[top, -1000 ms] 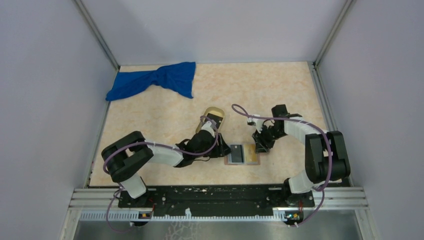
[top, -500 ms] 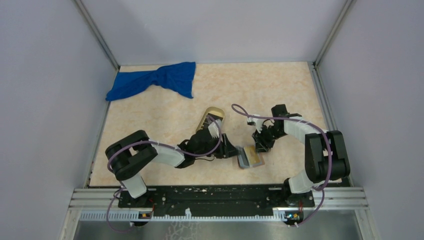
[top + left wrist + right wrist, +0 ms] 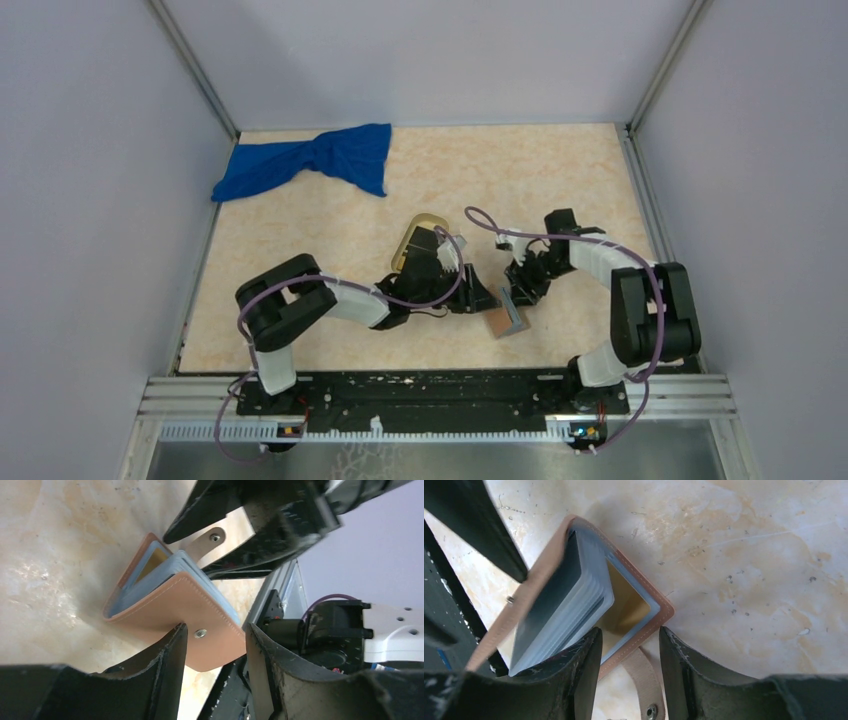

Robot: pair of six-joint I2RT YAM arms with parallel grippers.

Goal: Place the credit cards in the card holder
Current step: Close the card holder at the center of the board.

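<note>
Reddish-brown leather-like card holder (image 3: 505,323) lying toward the near side of the counter (image 3: 300,230), half folded: one flap flat, the other raised and tilted over it. Blue-grey slot pockets fan out inside. What looks like a dark card (image 3: 549,600) sits in the raised half. A tan snap strap (image 3: 641,680) sticks out

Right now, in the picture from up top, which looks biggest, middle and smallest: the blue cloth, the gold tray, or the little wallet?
1. blue cloth: biggest by far.
2. gold tray: middle, even though part of it is covered.
3. wallet: smallest, and it is half folded.
</note>
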